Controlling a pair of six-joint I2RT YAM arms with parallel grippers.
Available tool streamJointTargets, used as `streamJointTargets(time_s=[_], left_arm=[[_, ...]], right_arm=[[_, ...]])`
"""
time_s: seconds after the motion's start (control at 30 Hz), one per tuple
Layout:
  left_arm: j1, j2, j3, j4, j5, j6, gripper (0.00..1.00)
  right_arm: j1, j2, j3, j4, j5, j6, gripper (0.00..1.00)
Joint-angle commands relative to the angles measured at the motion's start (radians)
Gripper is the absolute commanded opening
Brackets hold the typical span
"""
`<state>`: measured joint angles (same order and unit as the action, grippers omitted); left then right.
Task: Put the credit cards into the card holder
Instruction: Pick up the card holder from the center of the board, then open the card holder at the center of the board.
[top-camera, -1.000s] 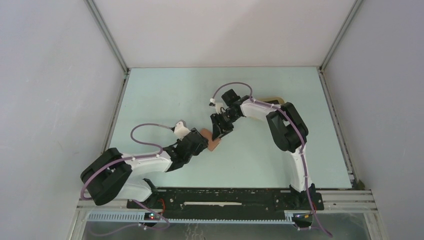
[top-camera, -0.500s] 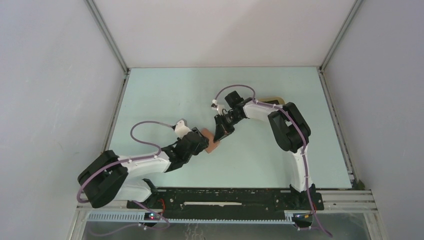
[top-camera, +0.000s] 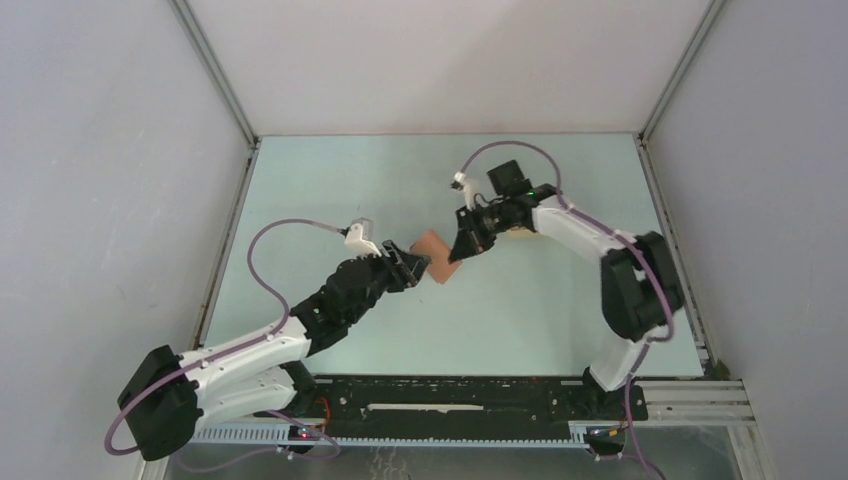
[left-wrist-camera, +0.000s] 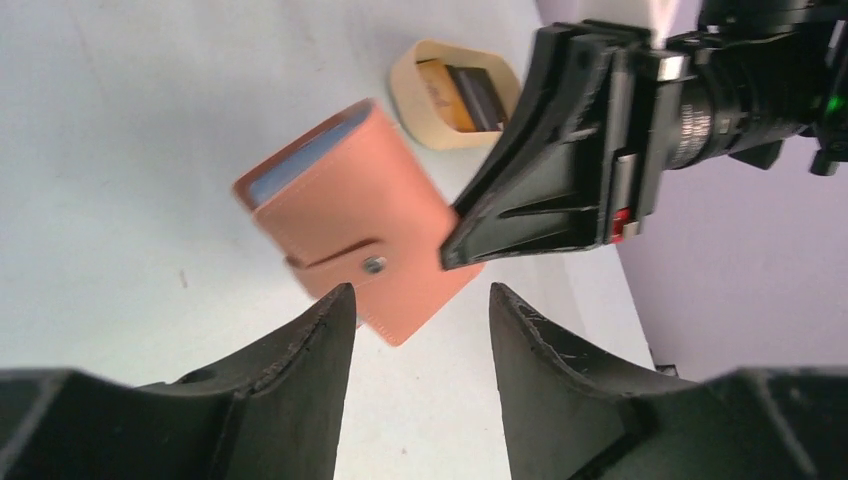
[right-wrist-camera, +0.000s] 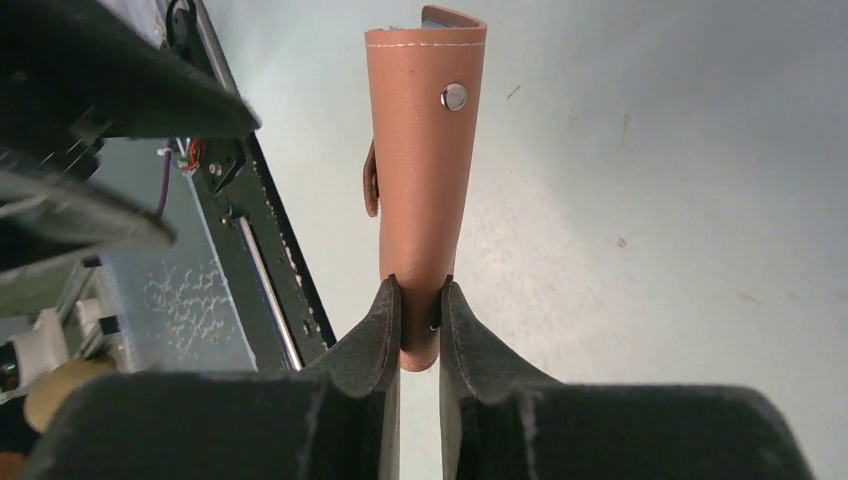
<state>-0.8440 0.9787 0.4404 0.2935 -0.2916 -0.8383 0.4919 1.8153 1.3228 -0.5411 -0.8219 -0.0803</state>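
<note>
Both arms reached farther out: right gripper (right-wrist-camera: 420, 290) clamps the card holder (left-wrist-camera: 350, 205), left gripper (left-wrist-camera: 420, 292) gapes alongside.

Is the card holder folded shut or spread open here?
Folded shut: the card holder is one flat closed fold, both covers together, pinched in the right gripper.

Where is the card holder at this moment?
In the top view the card holder is near the middle of the table, pinched in the right gripper, the open left gripper just left of it.
</note>
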Motion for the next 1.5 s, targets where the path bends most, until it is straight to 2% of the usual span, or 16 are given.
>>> streamJointTargets(time_s=[0.0, 0.13, 0.3, 0.53, 0.87, 1.33, 1.47], left_arm=[[-0.001, -0.027, 0.048, 0.069, 0.08, 0.046, 0.55], [-0.003, 0.001, 0.075, 0.115, 0.105, -0.012, 0.51], [-0.033, 0.073, 0.164, 0.113, 0.086, -0.054, 0.55], [-0.107, 0.182, 0.331, -0.015, -0.115, -0.033, 0.56], [-0.168, 0.321, 0.486, -0.209, -0.284, -0.093, 0.53], [-0.171, 0.466, 0.605, -0.32, -0.358, -0.126, 0.54], [-0.171, 0.492, 0.61, -0.327, -0.36, -0.135, 0.5]], right_arm=[[-0.065, -0.216, -0.069, 0.01, -0.014, -0.072, 0.0], [-0.14, -0.371, -0.138, 0.06, -0.014, -0.048, 0.0], [-0.182, -0.457, -0.173, 0.086, 0.027, -0.026, 0.0], [-0.177, -0.485, -0.182, 0.097, 0.062, -0.018, 0.0], [-0.15, -0.488, -0.186, 0.105, 0.092, -0.019, 0.0], [-0.126, -0.478, -0.185, 0.105, 0.109, -0.024, 0.0], [-0.127, -0.478, -0.187, 0.106, 0.101, -0.018, 0.0]])
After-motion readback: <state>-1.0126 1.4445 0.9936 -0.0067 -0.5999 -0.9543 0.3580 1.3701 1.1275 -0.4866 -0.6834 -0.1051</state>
